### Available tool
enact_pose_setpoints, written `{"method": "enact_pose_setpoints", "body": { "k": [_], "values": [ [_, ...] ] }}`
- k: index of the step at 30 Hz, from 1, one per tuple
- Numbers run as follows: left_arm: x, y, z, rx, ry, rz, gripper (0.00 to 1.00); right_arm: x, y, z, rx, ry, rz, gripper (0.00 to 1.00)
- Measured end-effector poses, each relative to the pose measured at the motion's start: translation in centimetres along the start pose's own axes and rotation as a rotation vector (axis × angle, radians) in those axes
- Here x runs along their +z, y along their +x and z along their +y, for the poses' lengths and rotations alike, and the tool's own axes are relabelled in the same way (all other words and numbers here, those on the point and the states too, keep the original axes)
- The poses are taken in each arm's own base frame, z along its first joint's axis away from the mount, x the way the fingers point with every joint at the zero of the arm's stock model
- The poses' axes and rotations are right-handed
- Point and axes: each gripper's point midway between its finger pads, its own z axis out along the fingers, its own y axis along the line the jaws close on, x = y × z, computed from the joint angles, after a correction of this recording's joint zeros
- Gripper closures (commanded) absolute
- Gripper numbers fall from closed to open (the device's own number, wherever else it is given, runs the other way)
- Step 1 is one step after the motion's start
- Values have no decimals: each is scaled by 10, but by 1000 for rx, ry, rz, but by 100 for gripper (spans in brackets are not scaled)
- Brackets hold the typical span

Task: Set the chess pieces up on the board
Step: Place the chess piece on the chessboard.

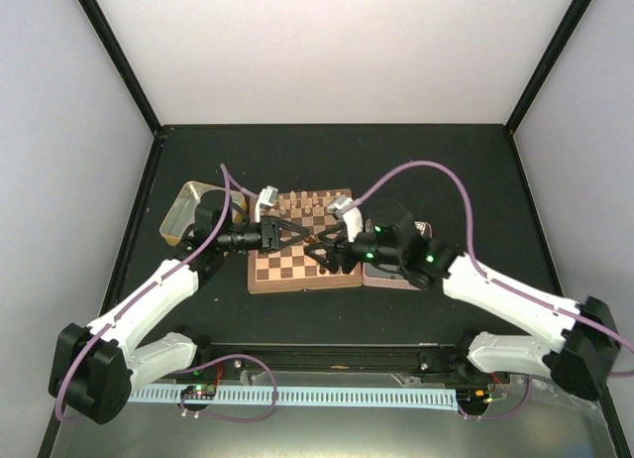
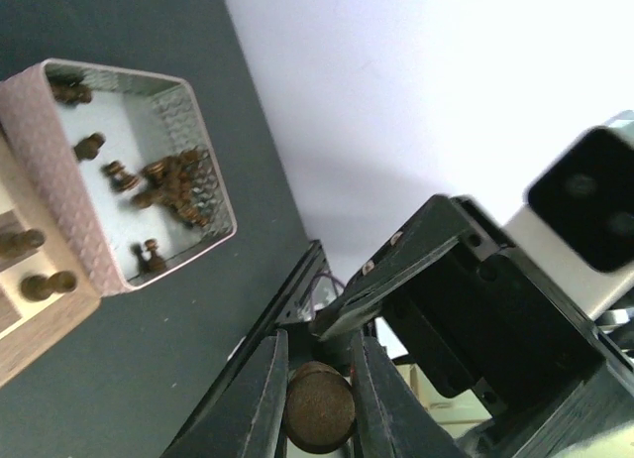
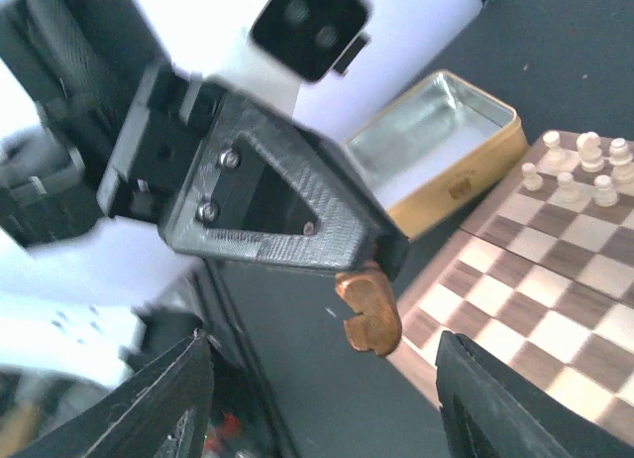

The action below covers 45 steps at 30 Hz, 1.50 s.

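The left tool [image 2: 319, 406] is pressed together on a dark chess piece [image 2: 319, 410], whose round base faces the left wrist camera. Its long axis therefore seems to run along the fingers, head pointing out past the tips. Seen from the right wrist, that piece [image 3: 369, 314] juts from the left tool's tip above the board's [image 3: 555, 309] near-left part. It sits just ahead of the right tool [image 3: 322, 347], whose jaws stand spread and hold nothing. The coming move probably turns on this: the piece lies between the two tools, gripped only by the left. Which chessman it is I cannot tell, as the fingers cover most of it. Pale pieces [image 3: 584, 166] stand along the board's far edge. A gold tin [image 3: 446, 151] lies on the surface left of the board, and a second tin [image 2: 208, 151], holding more dark pieces [image 2: 168, 180], lies to its right, largely hidden under the right arm from above.
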Motion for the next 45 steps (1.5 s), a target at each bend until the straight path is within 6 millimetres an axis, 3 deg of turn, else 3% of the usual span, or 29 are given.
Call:
{"method": "enact_pose_setpoints", "body": {
  "k": [5, 11, 14, 16, 19, 22, 26, 28, 38, 40, 43, 45],
  "values": [
    [-6, -12, -28, 10, 69, -66, 94, -20, -23, 0, 323, -59, -216, 39],
    [-14, -25, -57, 27, 145, -140, 95, -8, -36, 1, 640, -187, -275, 54],
    [-15, -28, -64, 32, 166, -156, 95, 0, -52, 15, 669, -284, -279, 60],
    [-15, -29, -67, 29, 175, -161, 95, 0, -62, 22, 668, -336, -299, 70],
    [-18, -33, -74, 44, 198, -187, 95, 1, -70, 28, 685, -389, -312, 78],
    [-19, -36, -77, 48, 204, -203, 95, 1, -72, 28, 701, -402, -316, 79],
    [-19, -37, -79, 52, 210, -209, 95, -1, -75, 28, 726, -412, -327, 69],
    [-19, -37, -78, 51, 209, -207, 95, -3, -75, 28, 738, -417, -336, 69],
    [-18, -36, -79, 60, 210, -205, 94, -10, -68, 24, 789, -416, -346, 93],
    [-18, -36, -79, 63, 209, -206, 84, -10, -68, 23, 796, -416, -346, 97],
    [-18, -36, -78, 75, 205, -205, 47, -11, -69, 23, 794, -414, -349, 99],
    [-17, -34, -71, 71, 176, -202, 36, -10, -66, 21, 777, -390, -349, 99]
  ]
}}
